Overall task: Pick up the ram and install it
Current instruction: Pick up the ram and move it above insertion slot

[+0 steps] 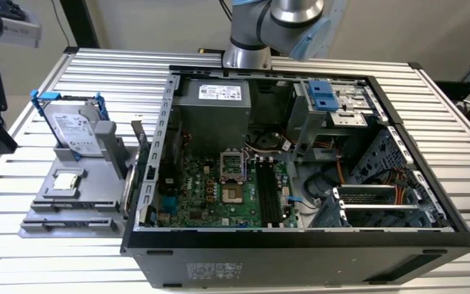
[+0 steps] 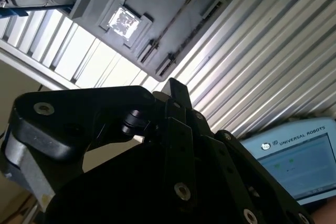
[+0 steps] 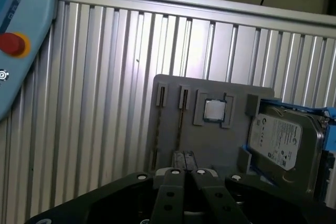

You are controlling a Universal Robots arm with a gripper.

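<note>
The ram (image 3: 180, 124) is a thin stick standing on edge in a slot of the grey fixture (image 3: 210, 145). In the exterior view that fixture (image 1: 71, 202) lies on the table at the exterior view's left of the open computer case (image 1: 300, 245). Both wrist views show my gripper (image 3: 184, 157) hovering above the fixture, apart from it. Its black fingers (image 2: 176, 90) are pressed together with nothing between them. The black memory slots (image 1: 269, 191) run along the motherboard inside the case. My arm (image 1: 256, 37) rises behind the case.
A silver hard drive (image 1: 76, 125) with blue rails stands at the fixture's far end. A small square processor chip (image 1: 66, 180) lies in the fixture's pocket. A teach pendant with a red button (image 3: 13, 43) is held over the slatted metal table (image 1: 464, 153).
</note>
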